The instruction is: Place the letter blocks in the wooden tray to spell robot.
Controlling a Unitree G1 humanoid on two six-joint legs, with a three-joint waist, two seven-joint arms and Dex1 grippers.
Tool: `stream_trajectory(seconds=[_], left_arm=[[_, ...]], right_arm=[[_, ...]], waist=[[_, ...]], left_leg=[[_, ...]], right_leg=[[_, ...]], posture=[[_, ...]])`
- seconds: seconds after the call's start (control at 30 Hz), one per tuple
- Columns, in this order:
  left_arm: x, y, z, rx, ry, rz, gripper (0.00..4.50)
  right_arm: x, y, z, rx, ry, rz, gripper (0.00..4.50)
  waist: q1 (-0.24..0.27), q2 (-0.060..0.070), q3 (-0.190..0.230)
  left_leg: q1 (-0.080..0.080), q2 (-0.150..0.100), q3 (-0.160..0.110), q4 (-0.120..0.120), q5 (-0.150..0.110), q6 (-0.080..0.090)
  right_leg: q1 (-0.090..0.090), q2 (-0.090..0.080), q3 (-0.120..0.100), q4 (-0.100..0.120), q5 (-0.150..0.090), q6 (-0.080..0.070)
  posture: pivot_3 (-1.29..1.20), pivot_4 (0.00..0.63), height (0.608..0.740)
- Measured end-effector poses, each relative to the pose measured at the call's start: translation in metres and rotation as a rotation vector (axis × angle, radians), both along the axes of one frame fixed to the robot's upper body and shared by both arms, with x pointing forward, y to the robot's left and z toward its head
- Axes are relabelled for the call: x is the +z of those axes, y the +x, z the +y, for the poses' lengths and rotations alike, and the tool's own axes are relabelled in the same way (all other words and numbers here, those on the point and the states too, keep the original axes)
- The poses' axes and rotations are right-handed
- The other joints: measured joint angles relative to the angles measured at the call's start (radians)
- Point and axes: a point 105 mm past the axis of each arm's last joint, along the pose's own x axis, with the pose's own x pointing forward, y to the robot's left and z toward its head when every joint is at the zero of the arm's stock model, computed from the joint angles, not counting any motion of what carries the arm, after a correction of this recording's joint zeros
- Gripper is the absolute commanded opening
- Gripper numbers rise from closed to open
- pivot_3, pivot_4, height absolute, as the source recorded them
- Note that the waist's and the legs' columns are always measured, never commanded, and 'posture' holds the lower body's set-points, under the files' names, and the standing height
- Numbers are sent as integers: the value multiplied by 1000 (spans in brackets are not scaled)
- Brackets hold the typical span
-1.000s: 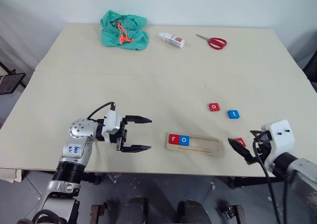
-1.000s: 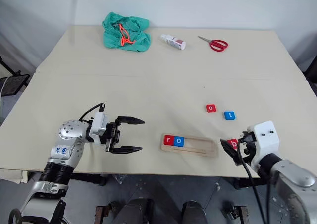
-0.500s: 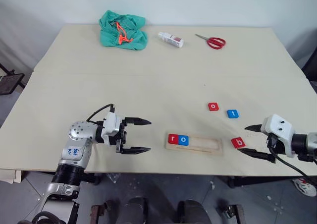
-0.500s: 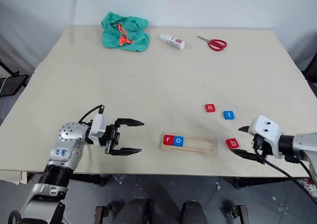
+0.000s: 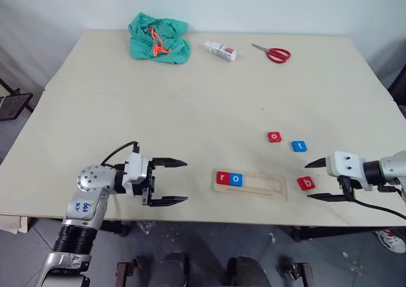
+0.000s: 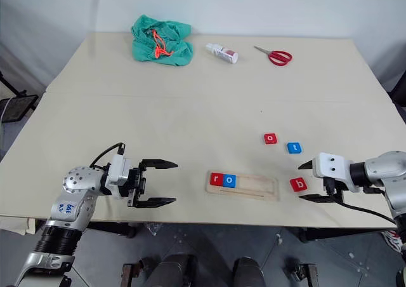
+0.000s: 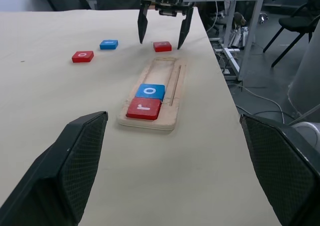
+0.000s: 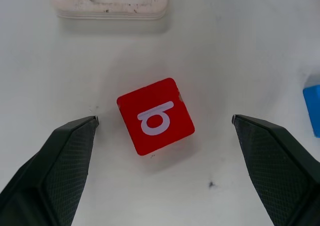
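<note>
The wooden tray [image 5: 260,186] lies near the table's front edge with a red r tile [image 5: 222,178] and a blue o tile [image 5: 236,180] at its left end. To its right, a red b tile [image 8: 155,115] lies flat between the spread fingers of my open right gripper [image 5: 308,181], which touch neither of its sides. A red o tile [image 5: 274,136] and a blue t tile [image 5: 299,146] lie farther back. My left gripper [image 5: 184,181] is open and holds nothing, left of the tray and pointing at it.
A green cloth [image 5: 158,38], a small bottle [image 5: 220,50] and red scissors [image 5: 271,53] lie along the far edge. The table's front edge [image 5: 254,218] runs just below the tray and both grippers.
My right gripper has rolled over and come down astride the red b tile. The left gripper has drawn back a little to the left.
</note>
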Motion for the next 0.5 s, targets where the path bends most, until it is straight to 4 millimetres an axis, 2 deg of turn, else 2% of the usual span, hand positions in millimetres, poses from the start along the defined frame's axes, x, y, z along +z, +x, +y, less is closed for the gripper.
stream_trajectory(seconds=[0.23,0.27,0.43,0.5], left_arm=[[1,1,2,13,4,-3,4500],[1,1,2,13,4,-3,4500],[1,2,2,14,3,-4,4500],[2,3,2,13,3,-7,4500]], right_arm=[[-4,0,4,23,19,-1,1673],[-4,1,4,22,20,-1,1479],[-2,4,5,-45,58,20,1482],[5,9,14,-100,128,31,1482]], waist=[[-2,0,0],[-2,0,0],[-1,0,0],[-1,1,0]], left_leg=[[1,1,0,1,0,0],[1,1,0,1,0,0],[2,1,0,2,0,0],[1,1,0,2,0,0]], right_leg=[[1,0,0,0,0,0],[1,0,0,0,0,0],[4,1,0,-1,0,0],[3,1,0,-1,0,0]], posture=[[0,150,740],[0,150,740],[0,150,740],[0,150,740]])
